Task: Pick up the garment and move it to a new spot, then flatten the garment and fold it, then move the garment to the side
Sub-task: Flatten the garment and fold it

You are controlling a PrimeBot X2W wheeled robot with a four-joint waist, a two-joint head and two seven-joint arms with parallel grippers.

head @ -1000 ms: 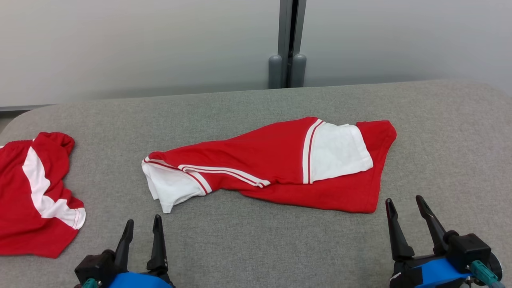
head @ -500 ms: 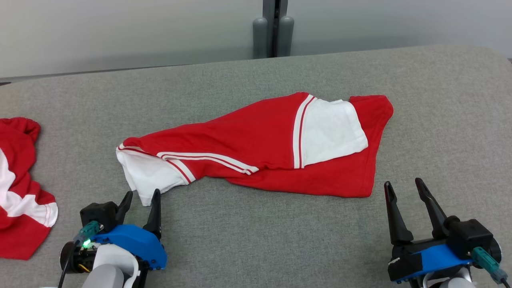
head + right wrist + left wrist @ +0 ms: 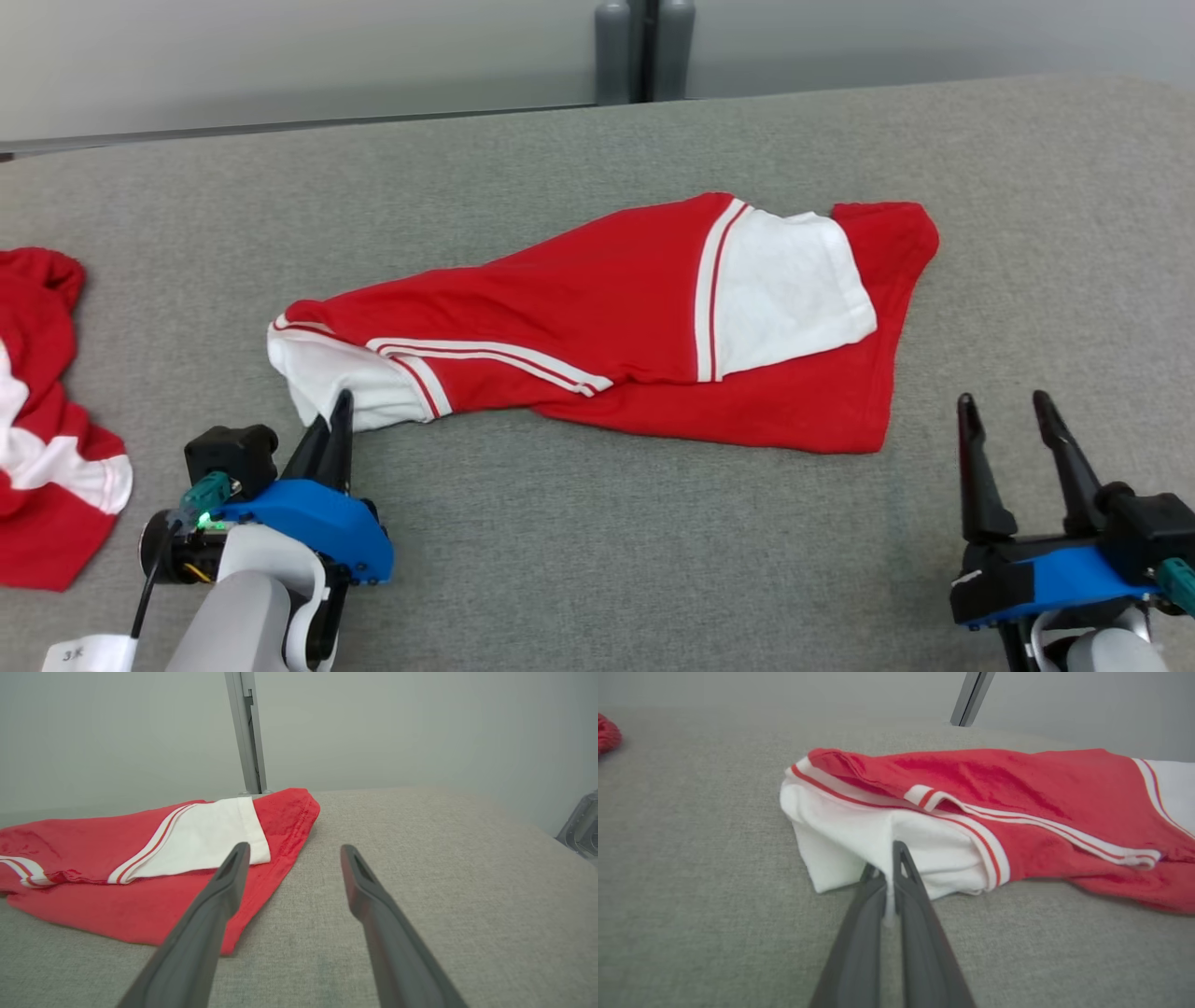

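Flattening is the step in hand; the left gripper [image 3: 341,403] is clenched on the near-left white corner of the garment [image 3: 607,317], which lies crumpled across the middle of the grey table [image 3: 597,560]; the right gripper [image 3: 1003,401] sits released at the near right, just short of the red hem; the next move likely calls for a second grasp there, then an even pull.

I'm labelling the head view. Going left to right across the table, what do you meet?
other garment → left gripper, at the garment's left end → garment → right gripper
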